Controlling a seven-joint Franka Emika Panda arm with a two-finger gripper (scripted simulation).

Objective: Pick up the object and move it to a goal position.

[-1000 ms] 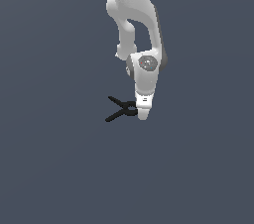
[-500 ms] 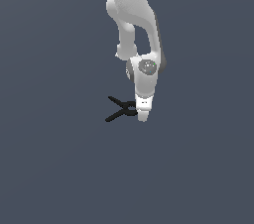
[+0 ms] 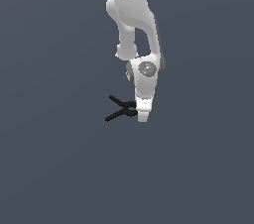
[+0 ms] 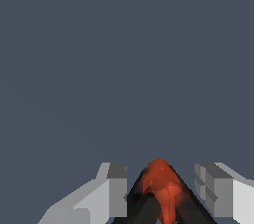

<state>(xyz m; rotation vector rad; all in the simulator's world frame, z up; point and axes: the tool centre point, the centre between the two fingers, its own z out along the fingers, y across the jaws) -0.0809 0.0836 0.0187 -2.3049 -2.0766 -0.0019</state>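
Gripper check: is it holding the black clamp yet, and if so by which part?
Not yet. The gripper straddles the clamp at its red-orange tip end, but gaps show beside both fingers; the handles stick out free.

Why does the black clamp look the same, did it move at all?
No. The clamp has kept its spot in the exterior view; the gripper stays beside it.

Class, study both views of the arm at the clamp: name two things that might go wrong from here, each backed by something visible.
1. In the wrist view the claw is open, with gaps between each finger and the clamp; closing off-centre might push it aside.
2. In the exterior view the handles splay out to the exterior view's left, away from the claw; a grip at the tip end may let the clamp tilt when lifted.
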